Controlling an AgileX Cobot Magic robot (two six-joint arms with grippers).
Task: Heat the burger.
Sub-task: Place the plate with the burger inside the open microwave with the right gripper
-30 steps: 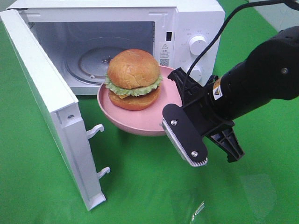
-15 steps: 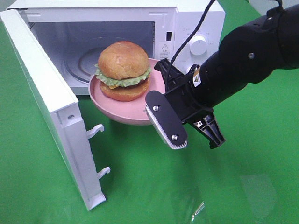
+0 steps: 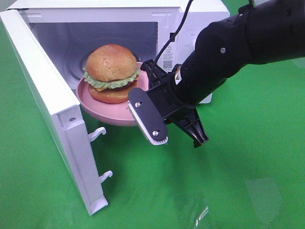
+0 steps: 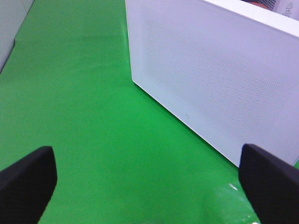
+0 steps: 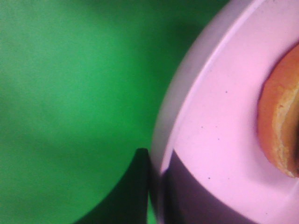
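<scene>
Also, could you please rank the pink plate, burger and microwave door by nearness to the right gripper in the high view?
1. The pink plate, clamped in the right gripper.
2. The burger, resting on that plate.
3. The microwave door, open, far left.

Bright even light; close burger (image 5: 279, 122) blurred.

Black right arm (image 3: 238, 43); black cable (image 3: 178, 29); silver screws (image 3: 137, 104); yellow-white warning sticker (image 3: 177, 74).

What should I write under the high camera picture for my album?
The right end effector holds a plate with a burger at the open microwave.
</scene>
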